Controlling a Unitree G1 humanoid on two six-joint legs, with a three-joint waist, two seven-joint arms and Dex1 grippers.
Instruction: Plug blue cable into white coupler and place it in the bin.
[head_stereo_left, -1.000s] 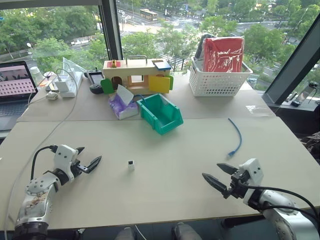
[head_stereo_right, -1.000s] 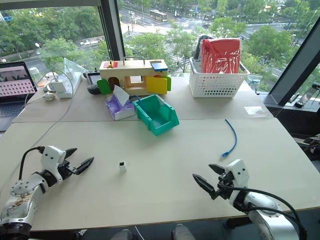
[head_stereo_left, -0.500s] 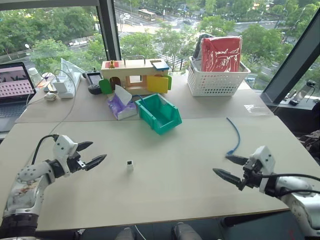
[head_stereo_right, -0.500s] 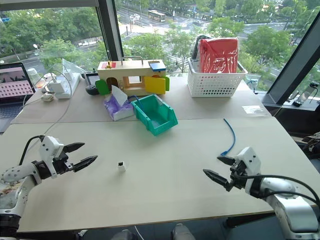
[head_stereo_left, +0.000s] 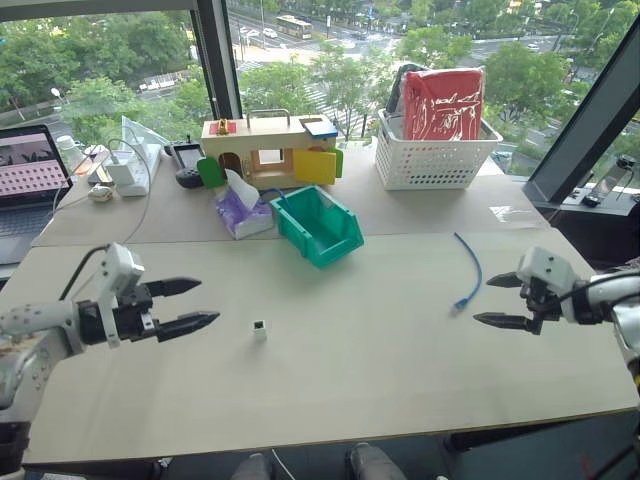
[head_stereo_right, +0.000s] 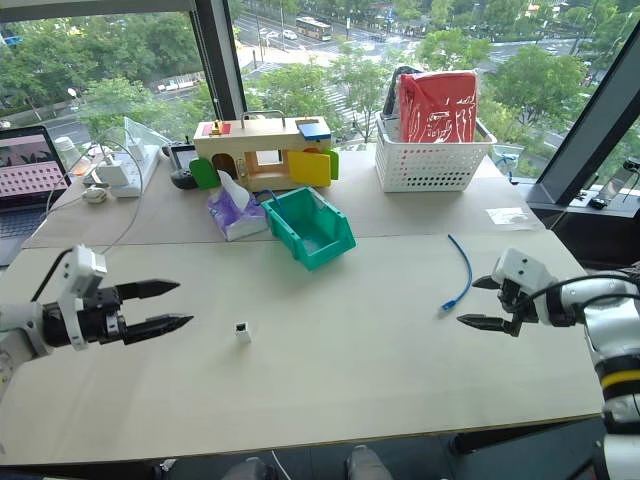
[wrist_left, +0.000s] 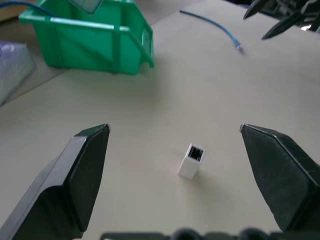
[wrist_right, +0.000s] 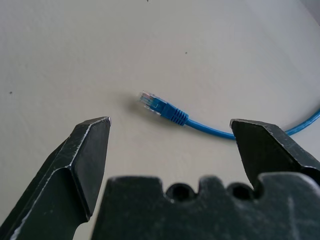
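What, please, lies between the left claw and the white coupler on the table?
Nothing: in the left wrist view the open left claw faces the white coupler across bare tabletop.

Left gripper (head_stereo_left: 195, 304) and right gripper (head_stereo_left: 495, 300): two tapered black fingers each, mounted on white wrist blocks. Grey metal forearms are seen, with black cables looped behind the wrists.

light: bright daylight from windows (head_stereo_left: 110, 60); shadows: soft, faint; wrist views: near hand fingers blurred
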